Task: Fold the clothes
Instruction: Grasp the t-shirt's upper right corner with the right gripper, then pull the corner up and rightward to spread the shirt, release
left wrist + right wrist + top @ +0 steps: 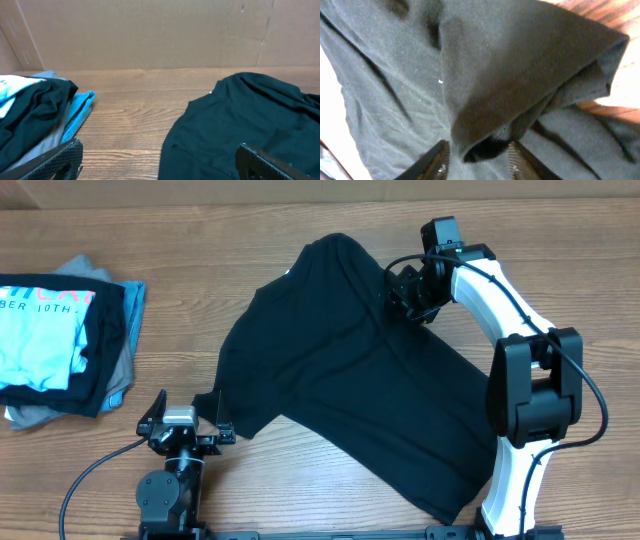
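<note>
One black T-shirt lies spread at a slant across the middle of the surface. Its lower end reaches toward the near edge, and its upper end is rucked into a raised ridge. That ridge is where the right fingers stand on either side of a fold of the cloth and are closing on it. In the right wrist view the fabric tents away from them. Gripping at this far edge looks like the start of a fold, since it is a corner that can be lifted and carried over the body of the shirt.

The other sleeve points toward the left fingers, which are spread wide with nothing between them. They hover just beside that sleeve, probably placed to take it when the right side is up.

Well apart at the far left sits a stack of folded garments, with a light blue T-shirt showing on top. It is likely kept there so the middle stays free for working.
</note>
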Available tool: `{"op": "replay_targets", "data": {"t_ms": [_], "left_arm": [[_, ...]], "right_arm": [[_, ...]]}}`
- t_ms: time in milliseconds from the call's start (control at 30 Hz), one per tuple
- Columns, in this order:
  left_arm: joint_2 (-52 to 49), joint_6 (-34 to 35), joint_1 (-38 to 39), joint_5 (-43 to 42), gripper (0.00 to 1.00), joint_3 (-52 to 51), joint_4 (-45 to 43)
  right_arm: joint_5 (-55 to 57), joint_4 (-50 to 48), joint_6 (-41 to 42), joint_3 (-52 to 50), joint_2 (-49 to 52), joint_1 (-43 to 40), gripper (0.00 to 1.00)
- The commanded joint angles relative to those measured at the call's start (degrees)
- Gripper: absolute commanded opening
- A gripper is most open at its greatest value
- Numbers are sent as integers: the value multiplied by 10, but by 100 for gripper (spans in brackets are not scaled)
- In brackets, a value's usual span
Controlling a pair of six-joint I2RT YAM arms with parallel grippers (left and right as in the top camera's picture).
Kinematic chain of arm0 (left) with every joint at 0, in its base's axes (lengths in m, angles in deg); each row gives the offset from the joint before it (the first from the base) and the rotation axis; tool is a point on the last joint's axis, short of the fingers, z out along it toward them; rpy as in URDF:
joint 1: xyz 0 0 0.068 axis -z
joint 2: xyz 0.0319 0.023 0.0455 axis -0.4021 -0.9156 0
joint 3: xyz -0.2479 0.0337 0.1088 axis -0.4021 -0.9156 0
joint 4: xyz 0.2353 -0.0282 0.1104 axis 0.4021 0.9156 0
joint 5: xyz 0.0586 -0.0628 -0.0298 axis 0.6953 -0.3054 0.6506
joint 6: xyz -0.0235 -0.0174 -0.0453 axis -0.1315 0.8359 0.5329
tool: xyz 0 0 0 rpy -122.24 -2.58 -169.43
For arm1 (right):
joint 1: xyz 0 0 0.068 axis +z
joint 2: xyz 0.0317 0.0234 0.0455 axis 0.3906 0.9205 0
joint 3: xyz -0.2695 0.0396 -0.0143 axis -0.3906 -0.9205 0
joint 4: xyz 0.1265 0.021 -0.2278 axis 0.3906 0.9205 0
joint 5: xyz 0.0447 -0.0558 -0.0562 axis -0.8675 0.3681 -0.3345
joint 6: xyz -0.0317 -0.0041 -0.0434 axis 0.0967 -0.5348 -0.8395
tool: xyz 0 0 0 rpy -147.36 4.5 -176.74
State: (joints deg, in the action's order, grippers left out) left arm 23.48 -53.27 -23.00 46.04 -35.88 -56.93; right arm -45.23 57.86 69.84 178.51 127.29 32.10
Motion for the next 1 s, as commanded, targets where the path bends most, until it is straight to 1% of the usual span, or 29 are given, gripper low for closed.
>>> {"op": "replay_targets", "data": {"t_ms": [0,100,200,300,367,500,533,767,967], "left_arm": [[6,6,-3,-5,100,-3,-2],[6,6,-3,-5,100,-3,-2],[6,6,-3,-5,100,-3,-2],[6,6,-3,-5,100,-3,-2],[6,6,-3,-5,100,-3,-2],[6,6,-3,-5,100,-3,-2],[6,6,-3,-5,100,-3,-2],[6,6,-3,-5,100,-3,-2],[6,6,-3,-5,100,-3,-2]], "right_arm": [[5,-17,4,-3,2,3,33],[6,-23,4,-3,2,3,30],[5,-31,4,-3,2,3,29],[5,-31,4,-3,2,3,22],[6,-31,4,-3,2,3,20],[6,-31,4,-3,2,3,12],[6,-31,4,-3,2,3,4],[27,-32,-4,-1,1,3,4],[59,-31,-97,47,1,-3,4]]}}
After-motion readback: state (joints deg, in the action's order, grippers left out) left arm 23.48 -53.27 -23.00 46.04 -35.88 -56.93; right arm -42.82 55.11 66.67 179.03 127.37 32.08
